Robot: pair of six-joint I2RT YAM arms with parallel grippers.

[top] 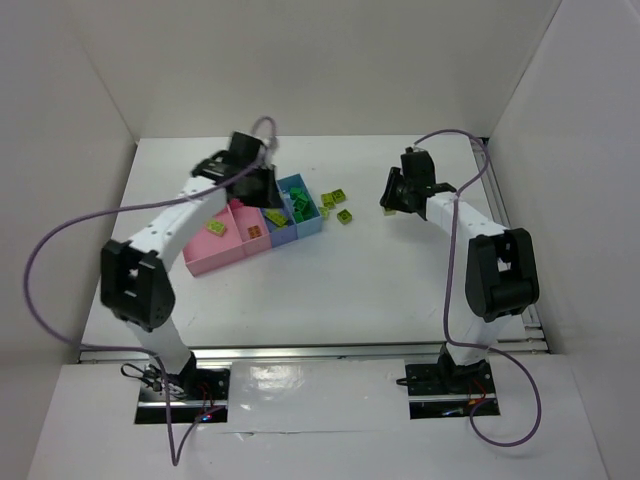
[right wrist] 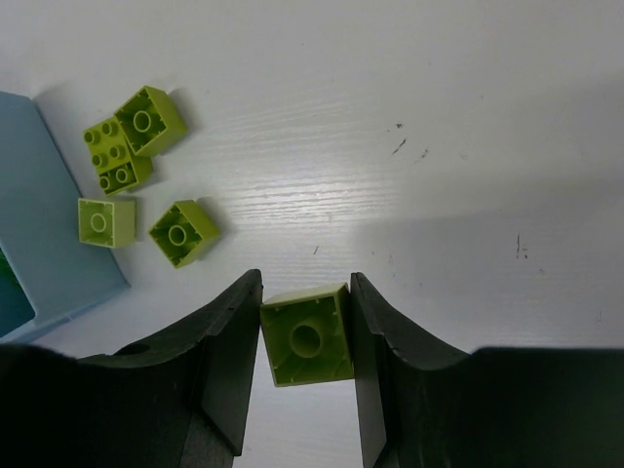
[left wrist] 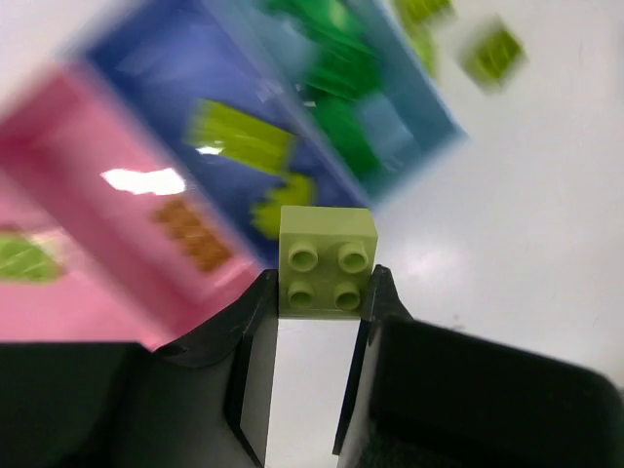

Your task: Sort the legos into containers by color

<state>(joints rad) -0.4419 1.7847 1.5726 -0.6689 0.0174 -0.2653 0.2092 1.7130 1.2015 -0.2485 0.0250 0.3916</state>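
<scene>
The containers are a row of four joined bins: two pink [top: 213,247], one darker blue [top: 280,230], one light blue [top: 305,218]. My left gripper [top: 262,186] hovers over the row's right half, shut on a yellow-green lego [left wrist: 327,259] held studs-up between the fingers [left wrist: 255,322]. In the blurred left wrist view, green legos [left wrist: 336,78] lie in the light blue bin [left wrist: 434,107] and yellow-green ones [left wrist: 239,136] in the darker blue bin [left wrist: 156,68]. My right gripper [right wrist: 305,292] is shut on a yellow-green lego [right wrist: 306,335], hollow side showing, above the table.
Several loose yellow-green legos [right wrist: 148,120] lie on the table right of the light blue bin [right wrist: 39,214]; they also show in the top view [top: 337,198]. A pink bin [left wrist: 88,156] holds an orange-looking brick [left wrist: 190,234]. White walls enclose the table.
</scene>
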